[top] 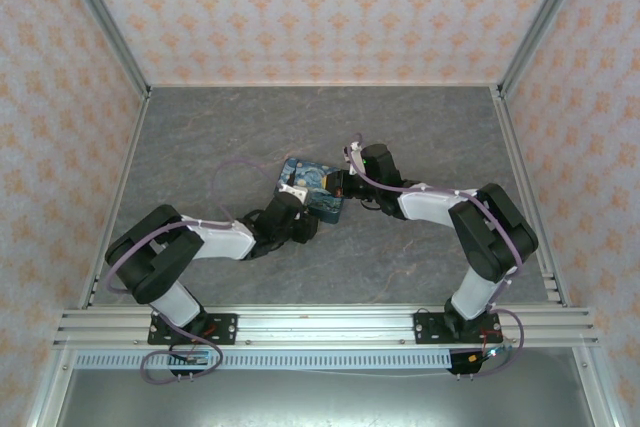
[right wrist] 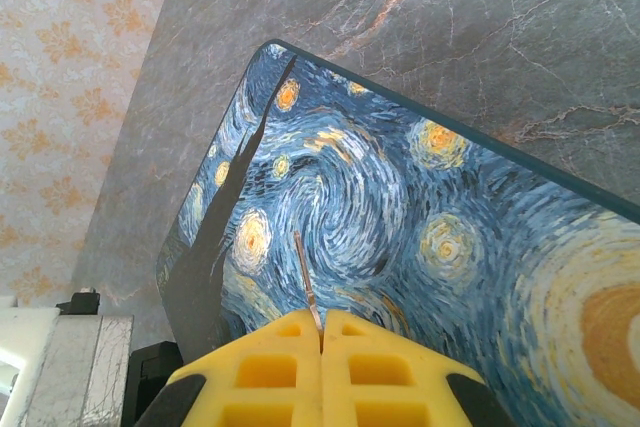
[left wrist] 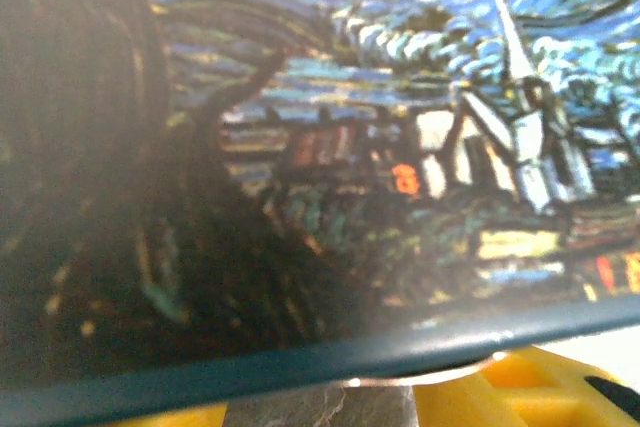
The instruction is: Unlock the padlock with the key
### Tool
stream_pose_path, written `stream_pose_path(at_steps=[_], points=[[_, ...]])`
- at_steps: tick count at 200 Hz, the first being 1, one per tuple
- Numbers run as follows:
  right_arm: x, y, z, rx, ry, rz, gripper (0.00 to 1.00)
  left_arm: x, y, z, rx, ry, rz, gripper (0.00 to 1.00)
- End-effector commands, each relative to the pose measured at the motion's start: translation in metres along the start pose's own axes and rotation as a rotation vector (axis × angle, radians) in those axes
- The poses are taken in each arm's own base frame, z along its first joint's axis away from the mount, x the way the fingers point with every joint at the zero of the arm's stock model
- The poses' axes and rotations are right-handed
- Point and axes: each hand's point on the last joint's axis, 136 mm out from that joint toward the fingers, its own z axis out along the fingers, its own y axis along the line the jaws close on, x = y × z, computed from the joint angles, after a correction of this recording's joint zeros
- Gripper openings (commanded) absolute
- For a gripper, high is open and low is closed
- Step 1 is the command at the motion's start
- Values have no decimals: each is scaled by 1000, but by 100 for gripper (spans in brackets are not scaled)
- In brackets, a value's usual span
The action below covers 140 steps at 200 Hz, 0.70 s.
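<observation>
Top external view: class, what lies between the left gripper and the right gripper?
A rectangular blue-and-yellow night-sky painted box lies between the left gripper and the right gripper, seen in the top external view.

Thin key (right wrist: 306, 282) in right gripper (right wrist: 321, 329)

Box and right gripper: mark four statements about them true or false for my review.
1. The box sits near the middle of the table. True.
2. The right gripper is wide open. False: its fingers are pressed together, with a thin metal key sticking out between them.
3. The box is plain red. False: it carries a swirly blue-and-yellow night-sky print.
4. The table is grey and marble-like. True.
</observation>
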Motion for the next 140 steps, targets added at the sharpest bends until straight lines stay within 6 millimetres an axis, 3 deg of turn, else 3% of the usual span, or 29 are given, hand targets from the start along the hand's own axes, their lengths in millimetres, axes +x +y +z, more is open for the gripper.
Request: stream_pose_path(at_steps=[1, 83, 140], points=[[34, -25, 5, 96, 105, 42, 0, -6, -14, 6, 29, -3, 27, 47], [33, -23, 5, 89, 100, 46, 0, -7, -16, 5, 12, -4, 41, 32], [14, -5, -4, 53, 37, 17, 0, -16, -20, -6, 24, -26, 33, 24]])
